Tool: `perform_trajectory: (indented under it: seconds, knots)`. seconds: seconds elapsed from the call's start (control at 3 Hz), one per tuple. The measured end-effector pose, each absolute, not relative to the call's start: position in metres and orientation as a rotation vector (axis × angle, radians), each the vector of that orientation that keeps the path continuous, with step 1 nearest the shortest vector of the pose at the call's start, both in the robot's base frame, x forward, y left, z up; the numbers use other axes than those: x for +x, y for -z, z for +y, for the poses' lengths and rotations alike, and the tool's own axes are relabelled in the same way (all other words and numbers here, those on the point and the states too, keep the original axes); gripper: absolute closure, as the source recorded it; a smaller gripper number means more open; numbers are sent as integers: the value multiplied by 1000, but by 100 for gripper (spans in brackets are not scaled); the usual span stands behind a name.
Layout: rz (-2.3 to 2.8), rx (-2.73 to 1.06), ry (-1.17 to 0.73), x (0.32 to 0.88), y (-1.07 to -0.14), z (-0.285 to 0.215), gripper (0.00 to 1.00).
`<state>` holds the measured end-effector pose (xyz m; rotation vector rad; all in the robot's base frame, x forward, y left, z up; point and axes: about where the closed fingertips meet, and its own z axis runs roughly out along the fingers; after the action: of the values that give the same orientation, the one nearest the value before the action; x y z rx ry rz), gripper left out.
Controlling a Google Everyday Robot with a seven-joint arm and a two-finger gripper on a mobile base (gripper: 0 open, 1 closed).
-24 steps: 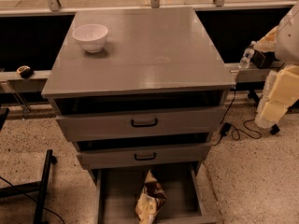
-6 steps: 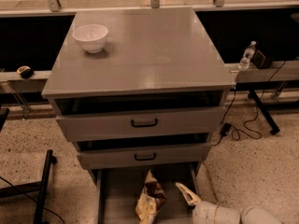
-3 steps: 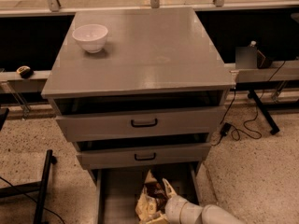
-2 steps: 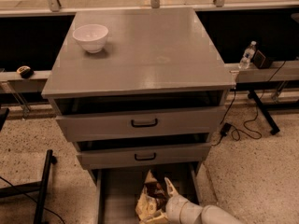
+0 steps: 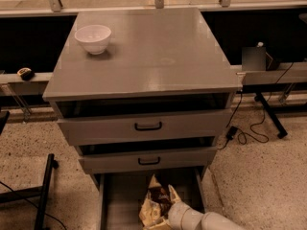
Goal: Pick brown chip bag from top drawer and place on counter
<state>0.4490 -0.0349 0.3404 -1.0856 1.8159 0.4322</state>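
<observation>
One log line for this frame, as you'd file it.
stage: pick | gripper: at brown chip bag, inside pulled-out bottom drawer | counter: holds white bowl, no bag yet

The lowest drawer (image 5: 115, 202), pulled out below the front edge of the bench (image 5: 153, 56), runs off the bottom of the frame, so its front is unseen. The chip bag (image 5: 152, 206) lying in it is cut off there too, and its right side is covered by the gripper (image 5: 169, 201), near the drawer's middle. The arm (image 5: 206, 221) behind it is cut off at the bottom. The two upper drawers (image 5: 105, 128) show only dark slits inside. A small dark object (image 5: 24, 73) on the ledge (image 5: 9, 78) past the bench's left edge is too small to identify.
</observation>
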Motion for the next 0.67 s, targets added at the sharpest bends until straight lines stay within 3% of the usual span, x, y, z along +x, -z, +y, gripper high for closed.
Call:
perform_trajectory:
  seconds: [0.33,0.67]
  knots:
    - [1884,-1096,-408,449,-300,-26,0]
    - [1953,-1103,-420,450,-261,-18,27]
